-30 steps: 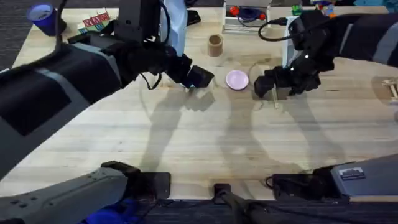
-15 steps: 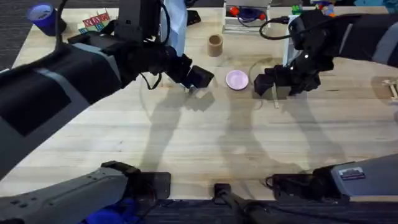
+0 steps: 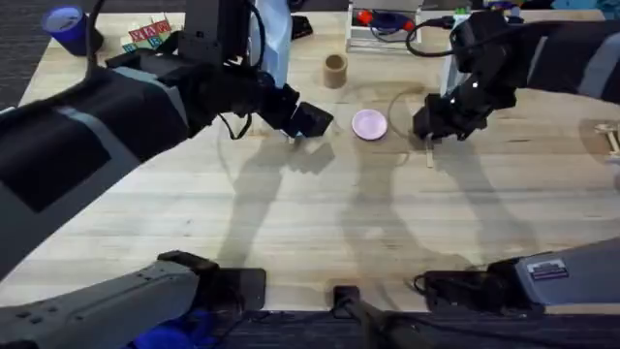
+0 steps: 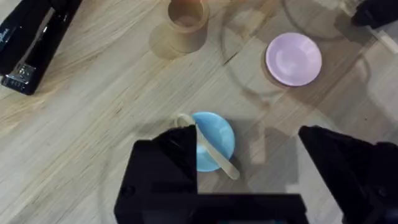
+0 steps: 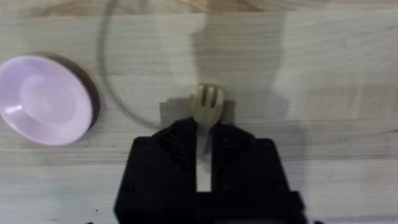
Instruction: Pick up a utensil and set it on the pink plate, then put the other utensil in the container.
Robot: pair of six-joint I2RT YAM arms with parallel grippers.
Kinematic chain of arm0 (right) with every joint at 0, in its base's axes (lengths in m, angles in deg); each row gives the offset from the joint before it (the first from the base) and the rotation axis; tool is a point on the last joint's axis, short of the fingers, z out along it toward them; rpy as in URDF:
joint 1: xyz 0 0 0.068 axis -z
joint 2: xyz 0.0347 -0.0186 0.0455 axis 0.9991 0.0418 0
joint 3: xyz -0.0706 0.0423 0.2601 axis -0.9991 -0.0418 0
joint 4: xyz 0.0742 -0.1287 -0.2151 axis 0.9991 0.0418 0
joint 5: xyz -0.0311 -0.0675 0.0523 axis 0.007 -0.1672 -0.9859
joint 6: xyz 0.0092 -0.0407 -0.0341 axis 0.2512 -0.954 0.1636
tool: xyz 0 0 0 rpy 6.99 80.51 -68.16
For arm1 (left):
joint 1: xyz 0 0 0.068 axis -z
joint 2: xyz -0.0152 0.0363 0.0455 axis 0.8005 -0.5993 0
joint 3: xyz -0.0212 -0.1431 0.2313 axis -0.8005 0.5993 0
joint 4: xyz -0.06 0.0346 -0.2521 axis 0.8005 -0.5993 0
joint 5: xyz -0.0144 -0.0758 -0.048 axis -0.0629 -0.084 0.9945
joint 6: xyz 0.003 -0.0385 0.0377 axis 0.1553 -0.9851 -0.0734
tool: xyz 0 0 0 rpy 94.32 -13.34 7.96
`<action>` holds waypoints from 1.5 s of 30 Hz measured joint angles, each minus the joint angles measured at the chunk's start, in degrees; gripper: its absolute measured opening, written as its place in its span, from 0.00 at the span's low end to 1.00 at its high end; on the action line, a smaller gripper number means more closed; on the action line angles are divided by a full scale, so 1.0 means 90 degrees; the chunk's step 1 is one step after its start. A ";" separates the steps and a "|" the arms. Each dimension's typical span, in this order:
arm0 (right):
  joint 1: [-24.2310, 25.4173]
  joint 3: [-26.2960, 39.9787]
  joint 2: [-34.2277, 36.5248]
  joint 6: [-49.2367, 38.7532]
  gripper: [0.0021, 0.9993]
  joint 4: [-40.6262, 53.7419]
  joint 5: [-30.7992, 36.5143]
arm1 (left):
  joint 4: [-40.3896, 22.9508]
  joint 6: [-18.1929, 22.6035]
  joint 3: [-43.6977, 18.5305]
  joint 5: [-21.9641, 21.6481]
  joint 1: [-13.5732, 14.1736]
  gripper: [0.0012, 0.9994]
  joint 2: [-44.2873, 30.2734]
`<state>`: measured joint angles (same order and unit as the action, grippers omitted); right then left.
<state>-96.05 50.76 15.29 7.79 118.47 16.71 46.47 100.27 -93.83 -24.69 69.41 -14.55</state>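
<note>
The small pale wooden fork (image 5: 208, 102) is sitting clamped by its thin handle between the black fingers of the right gripper (image 5: 204, 146), which are closing down to a narrow slit around it, prongs sticking out ahead; over the last second this gripper has been sliding level a little beside the small round pale-pink plate (image 3: 369, 124), toward the table's far edge, so the fork now appears gripped rather than merely straddled, and I judge it ready to be carried. The pink plate is lying bare. The small pale wooden spoon (image 4: 208, 148) is resting across a small round light-blue plate (image 4: 217, 138), directly below the left gripper (image 4: 249, 162), whose fingers are standing wide apart and holding nothing; that arm is not shifting. The tan-brown upright cylinder cup (image 3: 335, 70) is standing just beyond the pink plate, nearer the far edge. Count: one fork, one spoon, two plates, one cup, two grippers.
</note>
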 joint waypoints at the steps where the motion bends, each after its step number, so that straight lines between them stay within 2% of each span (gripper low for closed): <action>1: 0.0000 0.0012 0.0006 0.0002 0.11 -0.0006 0.0040 | 0.0000 0.0000 0.0000 0.0000 0.0000 0.99 0.0000; 2: 0.0005 0.0018 0.0006 0.0007 0.05 -0.0015 0.0077 | 0.0000 0.0000 0.0000 0.0000 0.0000 0.99 0.0000; 4: 0.0012 0.0021 0.0006 0.0014 0.03 -0.0013 0.0088 | 0.0000 0.0000 0.0000 0.0000 0.0000 0.99 0.0000; 21: 0.0012 0.0040 0.0010 0.0014 0.03 0.0018 0.0094 | 0.0000 0.0000 0.0000 0.0000 0.0000 0.99 0.0000; 29: 0.0011 0.0362 0.0149 -0.0271 0.03 0.0615 0.0040 | 0.0002 0.0000 0.0000 0.0000 0.0000 0.99 0.0000; 33: 0.0012 0.0708 0.0141 -0.0625 0.03 0.0676 0.0021 | 0.0002 0.0002 0.0000 0.0000 0.0000 0.99 0.0000; 34: 0.0011 0.1065 0.0059 -0.0911 0.03 0.0663 0.0021 | 0.0002 0.0000 0.0000 0.0000 0.0000 0.99 0.0000; 40: 0.0011 0.1875 -0.0288 -0.1629 0.03 0.0605 0.0014 | 0.0001 0.0002 0.0000 0.0000 0.0000 0.99 0.0000; 45: 0.0010 0.2354 -0.0545 -0.2381 0.03 0.0210 -0.0441 | 0.0000 0.0002 0.0000 0.0000 0.0000 0.99 0.0000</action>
<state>-95.96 71.94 10.39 -13.64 120.35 12.74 46.47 100.29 -93.83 -24.69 69.41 -14.55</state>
